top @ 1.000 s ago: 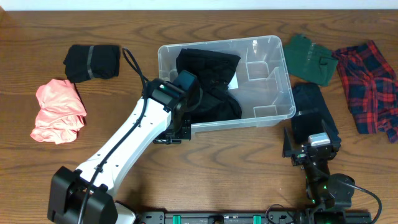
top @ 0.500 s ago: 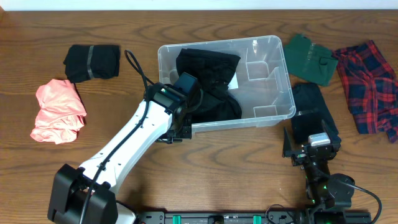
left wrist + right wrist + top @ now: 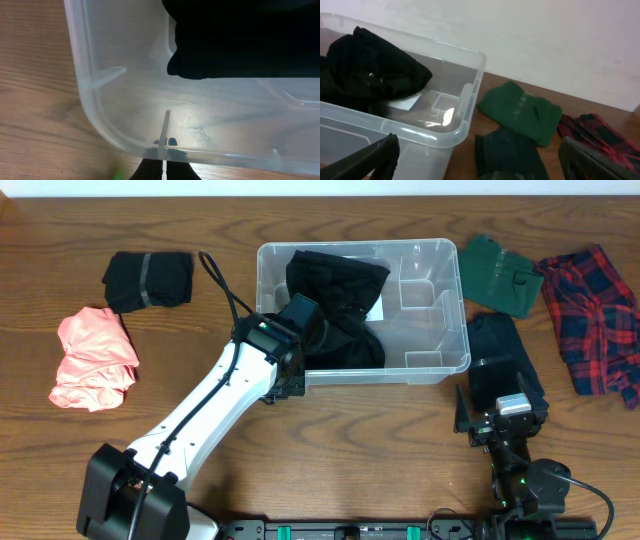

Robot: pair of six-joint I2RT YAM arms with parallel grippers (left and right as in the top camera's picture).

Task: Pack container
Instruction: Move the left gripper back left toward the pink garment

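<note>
The clear plastic container (image 3: 430, 364) sits at the table's middle back with a black garment (image 3: 335, 300) piled in its left half. My left gripper (image 3: 287, 383) is at the bin's front-left corner, shut on its wall. In the left wrist view the two fingers (image 3: 164, 169) pinch the thin rim of the container (image 3: 120, 100), and the black garment (image 3: 240, 40) lies beyond. My right gripper (image 3: 500, 423) stands open near the front right, holding nothing. Its wrist view shows the container (image 3: 462, 127) at left and the gripper (image 3: 480, 165) spread wide.
Left of the bin lie a folded black garment (image 3: 148, 278) and a pink one (image 3: 93, 358). To its right are a green garment (image 3: 497, 275), a dark navy one (image 3: 503, 360) just ahead of my right gripper, and a red plaid shirt (image 3: 592, 315).
The container has swung from a tilted stance to square with the table edge, shifting slightly back, with my left gripper still on its corner. The right arm has not moved.
</note>
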